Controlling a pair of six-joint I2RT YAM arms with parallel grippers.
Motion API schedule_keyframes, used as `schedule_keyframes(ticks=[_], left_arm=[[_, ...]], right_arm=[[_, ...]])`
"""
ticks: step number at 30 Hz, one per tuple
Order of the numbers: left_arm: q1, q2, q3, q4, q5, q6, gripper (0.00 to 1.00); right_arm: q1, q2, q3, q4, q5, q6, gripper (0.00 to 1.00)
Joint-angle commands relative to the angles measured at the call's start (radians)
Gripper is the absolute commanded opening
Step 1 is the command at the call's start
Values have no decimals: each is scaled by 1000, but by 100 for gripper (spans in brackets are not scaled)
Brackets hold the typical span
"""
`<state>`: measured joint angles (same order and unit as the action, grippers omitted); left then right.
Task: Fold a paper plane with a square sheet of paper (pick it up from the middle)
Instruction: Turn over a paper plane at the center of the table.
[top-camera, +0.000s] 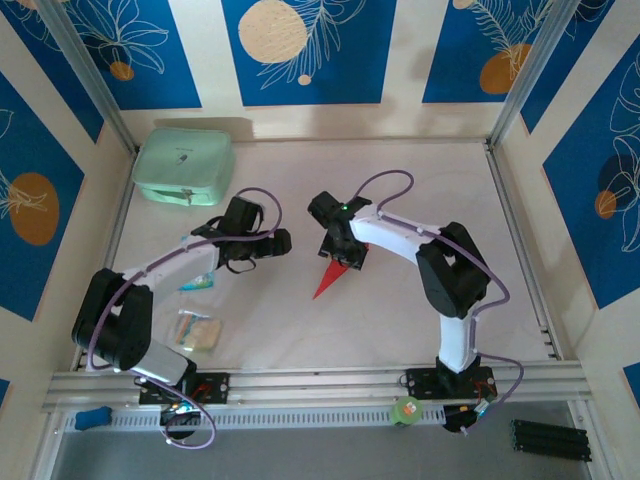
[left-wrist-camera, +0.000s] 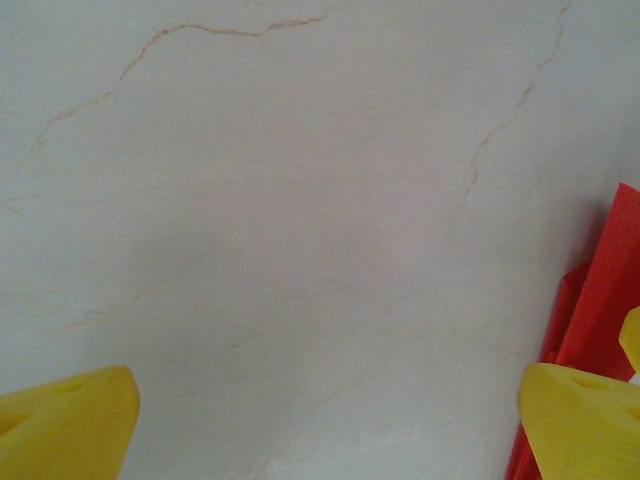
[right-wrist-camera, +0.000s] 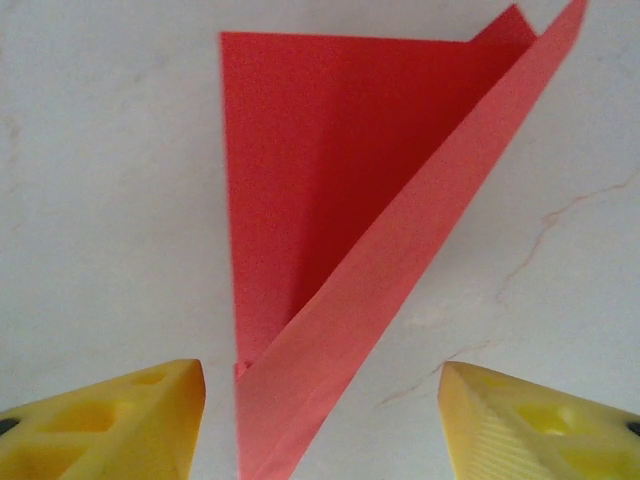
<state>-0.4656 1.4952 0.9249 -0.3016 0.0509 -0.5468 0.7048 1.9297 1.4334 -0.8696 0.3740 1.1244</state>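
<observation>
The square sheet of paper is folded into a narrow red paper plane (top-camera: 329, 279) that lies on the table at centre, its sharp tip toward the near edge. My right gripper (top-camera: 345, 252) hovers over its wide end. In the right wrist view the plane (right-wrist-camera: 330, 200) shows one raised flap, and it lies between the parted yellow fingers (right-wrist-camera: 110, 425) without touching them, so my right gripper (right-wrist-camera: 320, 425) is open. My left gripper (top-camera: 270, 245) stands just left of the plane, open over bare table (left-wrist-camera: 320, 430). The plane's edge (left-wrist-camera: 600, 300) runs beside its right finger (left-wrist-camera: 580, 420).
A mint-green case (top-camera: 184, 166) sits at the back left. Two small pale packets (top-camera: 197, 330) (top-camera: 198, 283) lie near the left arm. Patterned walls enclose the table on three sides. A green object (top-camera: 406, 410) sits on the front rail.
</observation>
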Motion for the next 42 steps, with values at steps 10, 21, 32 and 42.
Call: schedule_keyframes(ticks=[10, 21, 32, 42], left_arm=[[13, 7, -4, -16, -8, 13, 97], [21, 2, -1, -2, 24, -22, 98], [124, -61, -115, 162, 175, -99, 98], [188, -140, -211, 336, 268, -165, 99]], right_arm=[[9, -6, 3, -128, 61, 110, 44], [-7, -33, -50, -60, 23, 108, 15], [-34, -172, -149, 303, -137, -177, 0], [-74, -197, -245, 725, -567, -346, 3]])
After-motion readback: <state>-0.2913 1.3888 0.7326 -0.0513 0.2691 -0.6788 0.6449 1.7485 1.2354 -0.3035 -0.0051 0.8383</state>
